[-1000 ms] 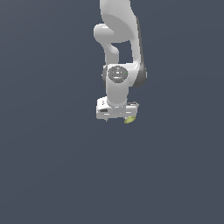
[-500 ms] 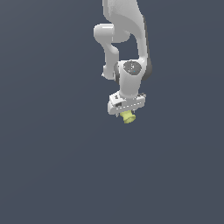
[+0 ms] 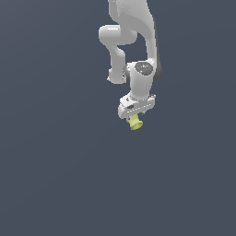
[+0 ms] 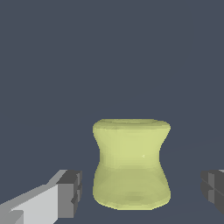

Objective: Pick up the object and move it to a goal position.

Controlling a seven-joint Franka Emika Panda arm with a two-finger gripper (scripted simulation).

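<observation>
The object point(image 3: 134, 122) is a small yellow-green item with a narrow waist and flared ends. It stands on the dark grey surface, just under the white arm's hand. In the wrist view the object point(image 4: 131, 166) stands upright between the two fingers. My gripper point(image 3: 134, 116) is open and straddles it. In the wrist view my gripper point(image 4: 140, 192) shows one dark pad point(image 4: 70, 192) on one side and the other pad point(image 4: 213, 189) at the frame's edge. There is a clear gap between each pad and the object. Nothing is held.
A flat, plain dark grey surface point(image 3: 55, 175) fills both views. The white arm point(image 3: 133, 32) comes down from the top edge of the exterior view. No goal marker shows.
The hand has moved toward the exterior view's right and turned at the wrist, coming over the object. The object has stayed in place.
</observation>
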